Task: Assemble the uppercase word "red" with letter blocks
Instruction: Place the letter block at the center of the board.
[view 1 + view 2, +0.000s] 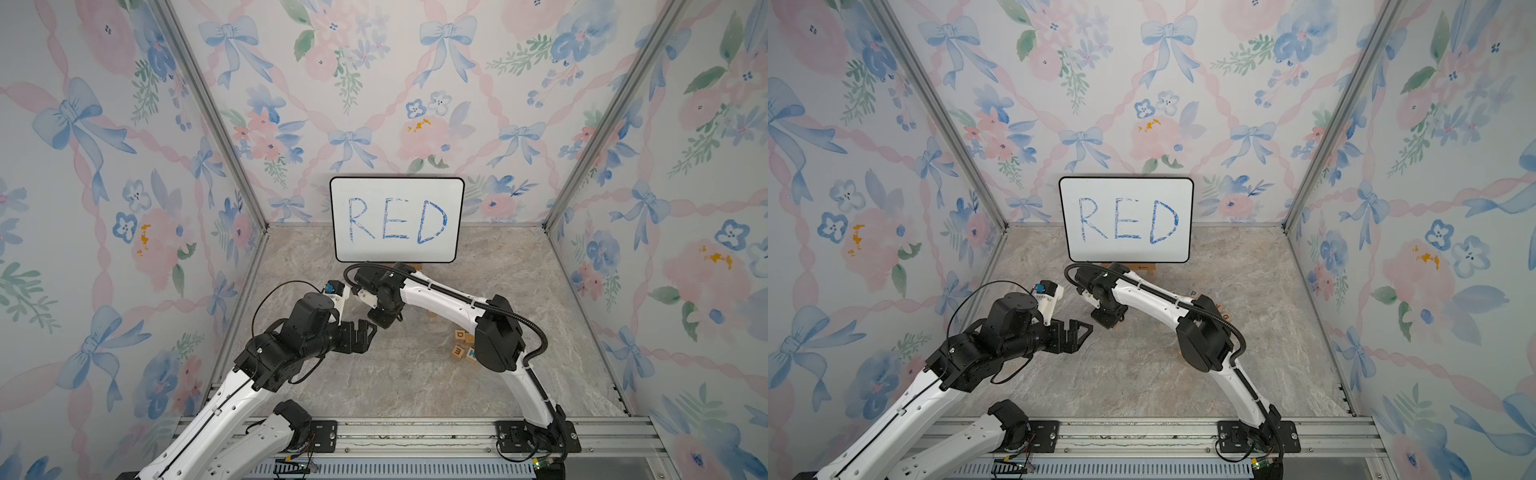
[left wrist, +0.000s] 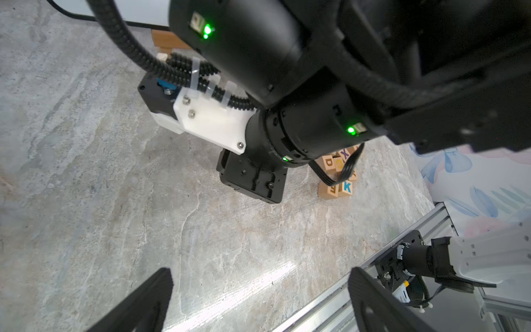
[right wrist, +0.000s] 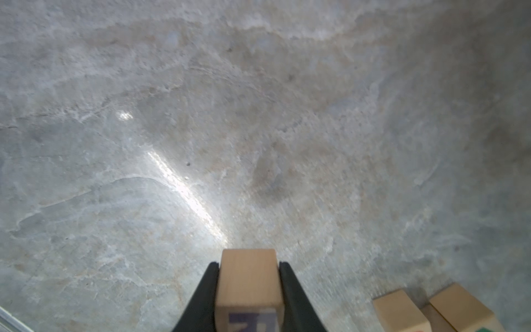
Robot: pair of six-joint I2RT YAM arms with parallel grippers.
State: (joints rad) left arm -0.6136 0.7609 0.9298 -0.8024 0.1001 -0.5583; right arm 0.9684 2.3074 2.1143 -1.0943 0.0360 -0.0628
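Carrying step: the right gripper [image 3: 248,266] grasps the light-wood cube with dark purple R [image 3: 247,283] over the middle of the tabletop [image 3: 258,120]. Next, it should lower and release. The left gripper [image 2: 260,274] gapes empty.

A whiteboard [image 1: 397,220] reading RED stands at the back of the marble tabletop [image 1: 374,386].

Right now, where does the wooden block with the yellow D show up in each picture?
In a top view: D block beside the right arm elbow, right of centre.
In a top view: hidden behind that arm.
Left wrist: D block in the pile past the arm.
Right wrist: no D visible.
Shared landmark: K block close by.
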